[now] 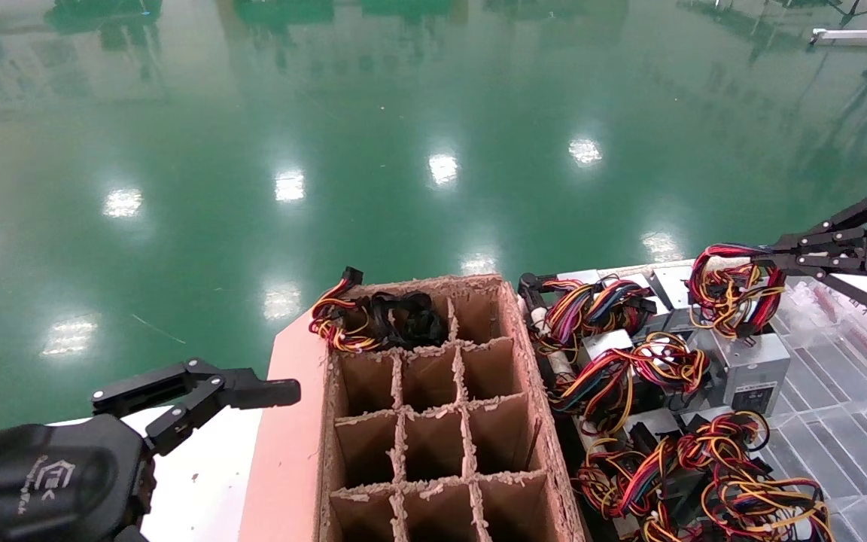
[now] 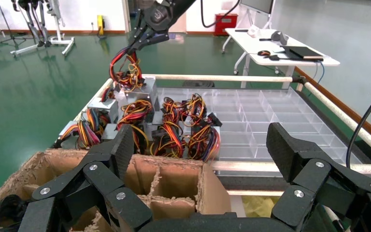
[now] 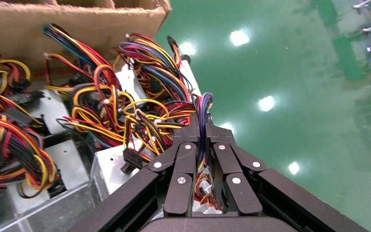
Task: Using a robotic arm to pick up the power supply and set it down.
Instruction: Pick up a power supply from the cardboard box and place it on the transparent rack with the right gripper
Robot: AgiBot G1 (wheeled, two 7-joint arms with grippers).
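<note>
My right gripper (image 1: pixel 713 260) (image 3: pixel 202 122), at the end of the robotic arm, is shut on the red, yellow and blue wires (image 1: pixel 734 293) (image 3: pixel 200 104) of a silver-grey power supply (image 1: pixel 753 369) (image 3: pixel 113 166). That box sits below the raised wire bunch, among other units at the right. From the left wrist view, the right gripper (image 2: pixel 134 46) holds the wire bunch (image 2: pixel 125 72) above the box (image 2: pixel 142 92). Whether the box is off its support cannot be told. My left gripper (image 1: pixel 200 391) (image 2: pixel 200 145) hangs open and empty at the lower left, beside the cardboard grid.
A brown cardboard divider grid (image 1: pixel 433 421) (image 2: pixel 174 179) stands in the middle, with one wire bundle (image 1: pixel 373 320) in its far left cell. Several other power supplies (image 1: pixel 629 361) crowd the space to its right. A clear plastic compartment tray (image 1: pixel 855 421) lies at the far right.
</note>
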